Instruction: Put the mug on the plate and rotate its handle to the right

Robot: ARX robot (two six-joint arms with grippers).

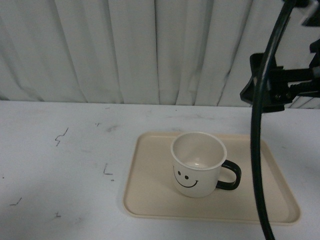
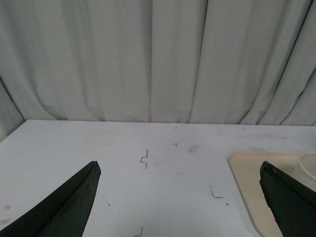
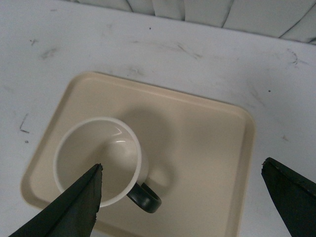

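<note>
Mug point(image 1: 197, 165) stands upright on the plate point(image 1: 150, 192), left of the plate's middle and on its nearer half, base flat. It sits well inside the rim. Smiley face is toward the front camera. Mug is empty, with a small glint at the bottom.

Handle point(image 1: 231, 177) sticks out to the robot's right, angled slightly toward the camera. From the right wrist view it shows as a dark loop point(image 3: 145, 197) at the mug's side, clear of the plate's rim.

Right gripper point(image 3: 181, 165): fingers spread wide, nothing between them. It hangs above the plate and looks down on it, one fingertip overlapping the mug's mouth in that view but apart from it. In the front view the arm sits high at the right, with a black cable point(image 1: 256, 150) drooping across the plate's right side.

Left gripper point(image 2: 180, 165): also spread, empty, over bare tabletop point(image 1: 60, 165) to the left of the plate, whose near corner shows at the edge of its view. Scattered pen marks on the tabletop, pale curtain point(image 1: 125, 50) behind.

Judgement: both parts of the task look done. The mug is on the plate and the handle points right, but this reads as the right gripper's approach to grasp the mug. At most, a small twist would bring the handle square to the right. That calls for the right gripper to come down with fingers astride the rim or the loop, pinch lightly and turn without dragging the mug toward the plate's edge. After that the arm only needs to pull away, keeping the cable off the mug.
</note>
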